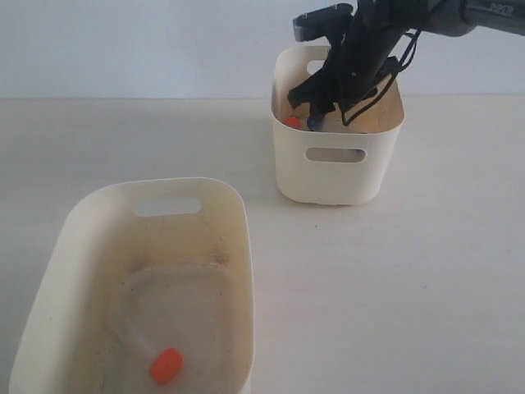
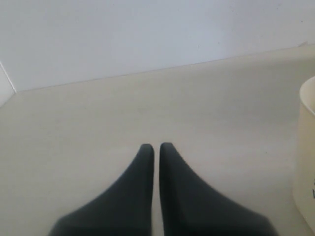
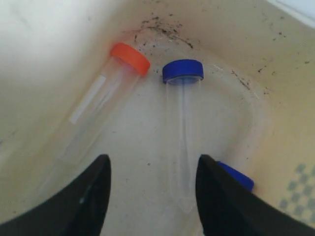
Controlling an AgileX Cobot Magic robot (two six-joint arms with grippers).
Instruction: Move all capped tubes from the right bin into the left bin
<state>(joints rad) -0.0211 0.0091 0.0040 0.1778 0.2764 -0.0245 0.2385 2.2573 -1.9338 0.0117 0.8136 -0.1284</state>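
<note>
— Cream-white plastic nearest: left bin, on the near left of the table, with one orange-capped tube flat on its speckled floor.
— And the left gripper?
— Over bare table, fingers pressed together bar a hairline slit, gripping nothing.
— Farther back?
— Smaller-looking right bin, well apart from the left bin, toward the far right. Down inside it, right gripper, fingers spread wide, clamped on nothing.
— Contents?
— One blue-capped tube flat on the floor, cap pointing away from the gripper, pointed tip between the spread fingers, nearer one of them, contact unclear. Beside it, second orange-capped tube along the wall. Behind one finger, another blue cap, tube body hidden. Dark specks in the floor's corner past the caps.
</note>
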